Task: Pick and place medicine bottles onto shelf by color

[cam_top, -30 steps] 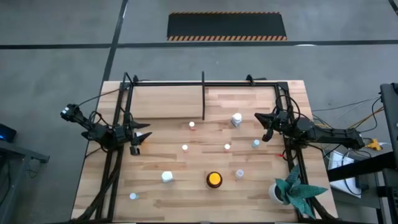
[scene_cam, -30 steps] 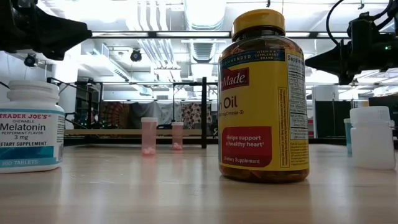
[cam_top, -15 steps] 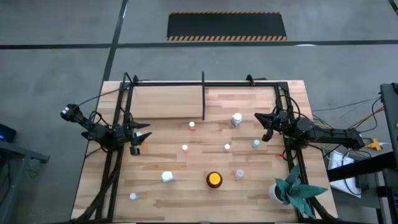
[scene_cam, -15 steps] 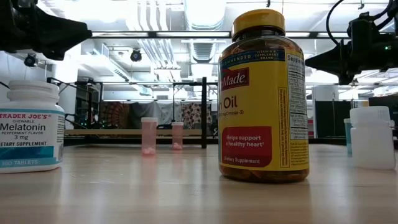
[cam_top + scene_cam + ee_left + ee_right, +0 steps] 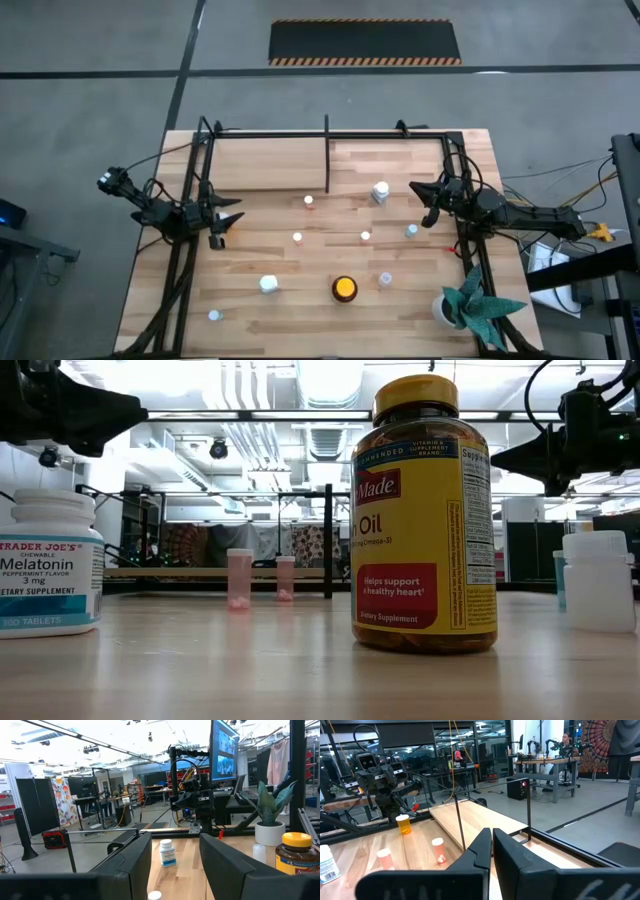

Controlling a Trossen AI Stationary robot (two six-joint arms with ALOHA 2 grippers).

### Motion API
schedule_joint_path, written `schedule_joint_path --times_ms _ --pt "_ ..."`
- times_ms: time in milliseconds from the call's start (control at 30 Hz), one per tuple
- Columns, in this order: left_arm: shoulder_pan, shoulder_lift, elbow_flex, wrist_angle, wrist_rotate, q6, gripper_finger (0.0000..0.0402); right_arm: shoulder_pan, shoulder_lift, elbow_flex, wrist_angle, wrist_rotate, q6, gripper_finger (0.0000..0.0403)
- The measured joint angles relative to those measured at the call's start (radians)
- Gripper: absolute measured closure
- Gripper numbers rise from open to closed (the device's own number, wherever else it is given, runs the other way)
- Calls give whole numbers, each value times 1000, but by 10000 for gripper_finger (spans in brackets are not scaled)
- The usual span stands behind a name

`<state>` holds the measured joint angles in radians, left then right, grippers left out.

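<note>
The bottles stand scattered over the wooden bench [image 5: 160, 300], every one upright with its long axis vertical and cap up. The amber jar [image 5: 344, 288] with the yellow lid sits near the front edge, between a white bottle [image 5: 268, 284] on its left and a small clear bottle [image 5: 385, 279] on its right; another tiny bottle [image 5: 214, 316] stands near the front left corner. Farther back are three small pink bottles [image 5: 298, 237] spread across the middle, a larger white bottle [image 5: 380, 191] nearer the shelf, and a pale blue bottle [image 5: 411, 231] close to the right arm.

The shelf [image 5: 327, 133] spans the left half of the back of the bench, its long axis running left to right, with the black post [image 5: 327, 160] at its right end. No bottle stands on its board.

The left gripper [image 5: 222, 222] hovers above the bench's left side, pointing right, its fingers [image 5: 131, 862] parted and holding nothing. The right gripper [image 5: 425, 205] hovers at the right side, pointing left, its fingers [image 5: 481, 851] pressed together and empty.

A potted plant [image 5: 470, 305] stands at the front right corner.
</note>
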<state>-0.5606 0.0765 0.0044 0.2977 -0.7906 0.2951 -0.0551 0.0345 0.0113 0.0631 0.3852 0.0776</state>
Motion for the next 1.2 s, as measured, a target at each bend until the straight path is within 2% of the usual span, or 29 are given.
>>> schedule_joint_path --times_ms 833,967,1200 --pt "0 0 0 0 0 0 252 0 0 0 0 0 -1 394" --pt "0 -1 0 74 0 0 252 0 0 0 0 0 0 394" --pt "0 2 0 87 0 0 252 0 0 0 0 0 -1 394"
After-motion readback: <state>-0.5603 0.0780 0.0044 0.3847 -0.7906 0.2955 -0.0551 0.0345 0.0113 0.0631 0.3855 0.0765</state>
